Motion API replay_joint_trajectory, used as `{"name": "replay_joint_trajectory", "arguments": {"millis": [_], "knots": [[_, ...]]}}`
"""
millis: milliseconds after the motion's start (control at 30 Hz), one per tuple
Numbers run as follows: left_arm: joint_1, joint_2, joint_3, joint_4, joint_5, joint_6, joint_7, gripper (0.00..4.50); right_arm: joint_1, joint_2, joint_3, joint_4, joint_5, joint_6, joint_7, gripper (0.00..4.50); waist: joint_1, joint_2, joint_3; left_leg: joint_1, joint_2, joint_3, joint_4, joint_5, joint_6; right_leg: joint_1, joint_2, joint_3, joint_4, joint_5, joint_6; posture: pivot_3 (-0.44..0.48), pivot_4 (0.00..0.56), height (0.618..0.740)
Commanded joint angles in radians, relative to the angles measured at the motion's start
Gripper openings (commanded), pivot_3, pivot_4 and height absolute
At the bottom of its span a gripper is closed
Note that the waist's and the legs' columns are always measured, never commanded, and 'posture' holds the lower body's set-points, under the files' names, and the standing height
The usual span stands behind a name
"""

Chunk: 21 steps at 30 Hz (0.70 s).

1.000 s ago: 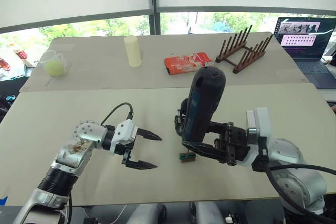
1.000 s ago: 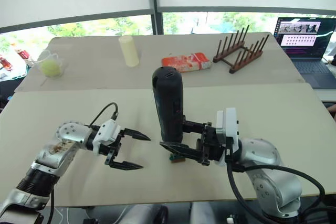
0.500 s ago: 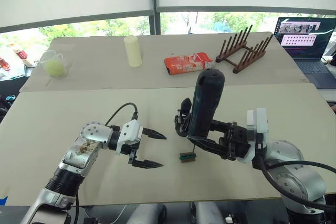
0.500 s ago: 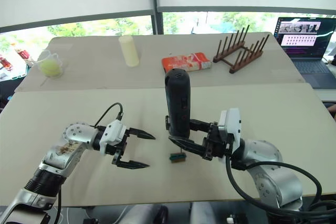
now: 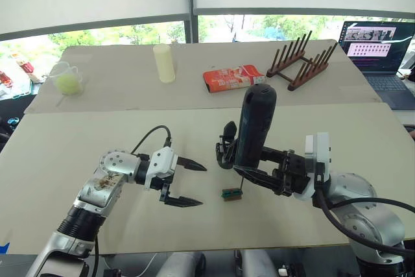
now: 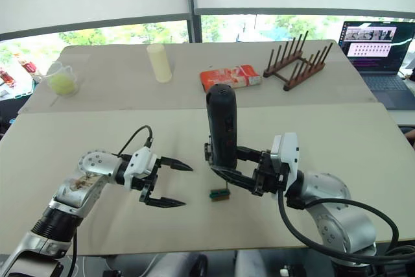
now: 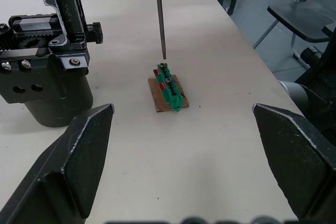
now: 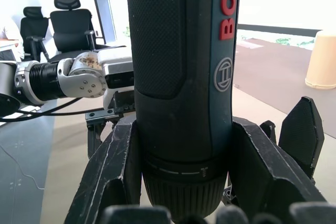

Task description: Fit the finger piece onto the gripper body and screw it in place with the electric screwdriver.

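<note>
Left wrist view is showing the electric screwdriver's (image 5: 254,124) thin bit hanging just above a small green-and-brown block (image 7: 168,90) on the surface (image 5: 78,147), with the gripper body (image 7: 44,66) standing just beside it. The right pincer (image 5: 256,174) is gripping the electric screwdriver upright, while the left pincer (image 5: 191,183) is hovering spread open and empty, near the block. A clear cup (image 5: 66,78) on the far surface is holding something yellow-green.

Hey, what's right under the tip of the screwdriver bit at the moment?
The small green block on a brown card lies on the table under the electric screwdriver's bit, which the right gripper holds. The card hides the table beneath it.
</note>
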Motion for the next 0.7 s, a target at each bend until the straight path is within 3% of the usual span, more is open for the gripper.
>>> {"name": "replay_joint_trajectory", "arguments": {"millis": [33, 700], "knots": [[-0.019, -0.003, 0.002, -0.017, 0.000, -0.008, 0.004, 4.50, -0.003, -0.002, -0.015, -0.031, 0.037, -0.036, -0.002, 1.90, 0.000, 0.000, 0.000, 0.000, 0.000, 0.000, 0.000, 0.000, 0.000, 0.000, 0.000, 0.000, 0.000, 0.000, 0.000, 0.000, 0.150, 0.740], [-0.021, -0.005, -0.003, -0.004, 0.007, -0.025, 0.002, 4.50, -0.002, -0.006, -0.002, -0.006, 0.014, -0.061, 0.017, 1.90, 0.000, 0.000, 0.000, 0.000, 0.000, 0.000, 0.000, 0.000, 0.000, 0.000, 0.000, 0.000, 0.000, 0.000, 0.000, 0.000, 0.150, 0.740]]}}
